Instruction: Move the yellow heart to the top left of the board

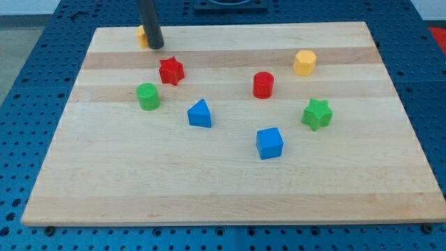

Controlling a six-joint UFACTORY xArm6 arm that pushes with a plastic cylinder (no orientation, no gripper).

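my tip (pixel 155 47) touches the yellow heart (pixel 141 36) at the board's (pixel 223 195) top left

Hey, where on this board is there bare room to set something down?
Widest bare patch: the whole strip along the view's bottom, below the blue cube. Also bare: the top right corner past the yellow hexagon. Crowded: the middle, from the green cylinder to the green star. My tip and the yellow heart fill the top left.

Single high, oblique view over board (pixel 230 188)
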